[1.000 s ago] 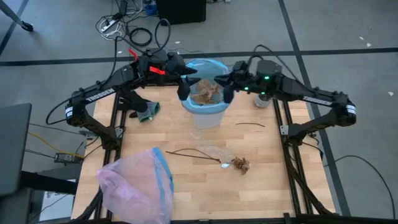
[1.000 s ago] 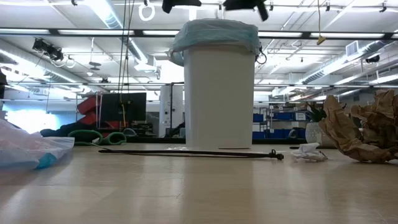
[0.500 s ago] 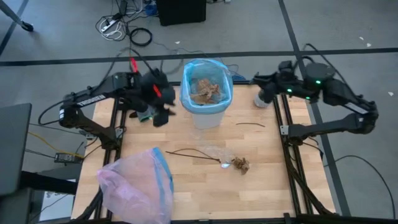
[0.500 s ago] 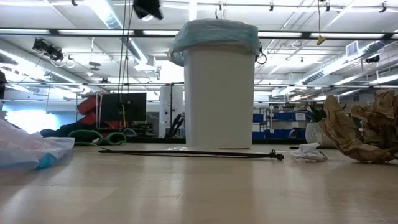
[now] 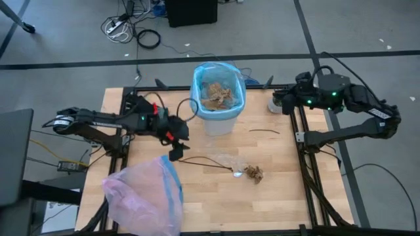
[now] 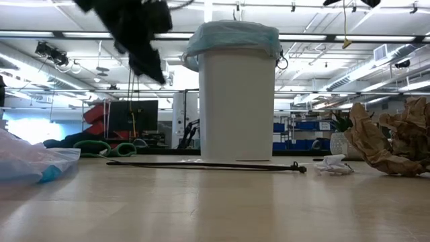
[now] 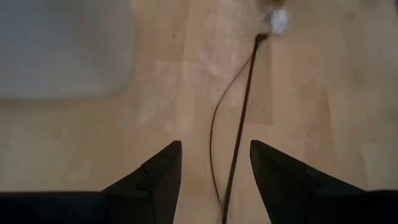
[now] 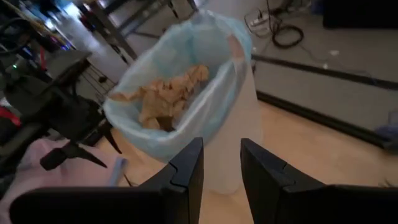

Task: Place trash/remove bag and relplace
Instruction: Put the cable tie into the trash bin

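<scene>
A white bin (image 5: 217, 117) lined with the light-blue bag (image 5: 197, 105) stands at the table's far middle, with brown leaf clumps (image 5: 216, 96) inside. On the table lie more trash: a long dark twig (image 5: 205, 163), a clear wrapper (image 5: 230, 160), a brown clump (image 5: 254, 173) and a short twig (image 5: 264, 132). My left gripper (image 5: 175, 149) hangs open, slanting down, just above the long twig's left end (image 7: 239, 106); it also shows blurred in the low view (image 6: 142, 47). My right gripper (image 8: 221, 155) is open and empty at the far right edge (image 5: 287, 101), pointing at the bin (image 8: 236, 143).
A pale pink bag with a blue rim band (image 5: 144, 195) lies at the near left corner. A small whitish object (image 5: 276, 106) stands at the far right by my right gripper. Bare wood lies along the near edge, right of the pink bag.
My left gripper has left the bin's rim, gone toward the table's left and near edges, sunk and tipped downward over the long twig's left end. My right gripper has drawn back from the bin toward the table's right edge. The trash and bin have stayed put.
</scene>
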{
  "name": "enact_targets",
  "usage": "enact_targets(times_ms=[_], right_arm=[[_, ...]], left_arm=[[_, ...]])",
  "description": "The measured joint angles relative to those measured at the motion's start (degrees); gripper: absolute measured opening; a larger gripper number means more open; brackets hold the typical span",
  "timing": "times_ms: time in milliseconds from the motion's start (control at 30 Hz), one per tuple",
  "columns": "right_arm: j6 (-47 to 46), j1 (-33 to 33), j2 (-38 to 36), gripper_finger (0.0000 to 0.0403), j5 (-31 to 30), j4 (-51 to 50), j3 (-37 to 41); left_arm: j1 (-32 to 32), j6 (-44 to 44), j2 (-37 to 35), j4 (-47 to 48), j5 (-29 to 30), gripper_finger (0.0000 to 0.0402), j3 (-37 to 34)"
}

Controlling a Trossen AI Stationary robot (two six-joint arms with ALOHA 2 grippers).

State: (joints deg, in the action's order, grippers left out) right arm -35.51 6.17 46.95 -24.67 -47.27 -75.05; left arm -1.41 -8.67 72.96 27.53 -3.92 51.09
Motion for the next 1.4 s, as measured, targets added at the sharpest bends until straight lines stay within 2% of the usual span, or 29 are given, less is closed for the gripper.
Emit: enact_targets(times_ms=[100, 267, 467, 567, 700, 933, 1067, 1233, 1400], right_arm=[[-0.5, -0.4, 1.2, 0.0095, 0.0, 0.1, 0.0], [-0.6, -0.5, 3.1, 0.0095, 0.2, 1.4, 0.0], [-0.8, -0.5, 4.8, 0.0095, 1.0, 1.6, 0.0], [-1.0, -0.5, 5.6, 0.0095, 1.8, 1.9, 0.0], [-1.8, -1.4, 6.6, 0.0095, 2.3, 2.1, 0.0], [-3.3, -3.7, 8.0, 0.0095, 2.3, 2.3, 0.0], [-3.8, -4.6, 8.3, 0.0095, 1.9, 2.2, 0.0], [-3.9, -4.7, 8.3, 0.0095, 1.7, 2.2, 0.0], [-3.9, -4.7, 8.3, 0.0095, 1.7, 2.2, 0.0]], left_arm=[[1.6, -0.6, 1.2, -5.6, -1.8, 0.0197, -5.4], [4.7, -0.5, 3.3, -11.4, -3.3, 0.0197, -9.9], [7.4, 8.8, 6.5, -17.4, -3.1, 0.0198, -12.9], [7.5, 10.1, 9.0, -20.6, -2.8, 0.0205, -14.1], [7.5, 9.7, 12.5, -21.0, -1.4, 0.0236, -14.4], [7.5, 8.2, 16.3, -24.1, 4.4, 0.0316, -14.4], [7.5, 8.1, 18.8, -26.1, 4.2, 0.0339, -14.3], [8.5, 6.5, 21.1, -27.0, 5.5, 0.0317, -14.1], [10.4, 6.5, 21.5, -27.4, 9.1, 0.0245, -14.0]])
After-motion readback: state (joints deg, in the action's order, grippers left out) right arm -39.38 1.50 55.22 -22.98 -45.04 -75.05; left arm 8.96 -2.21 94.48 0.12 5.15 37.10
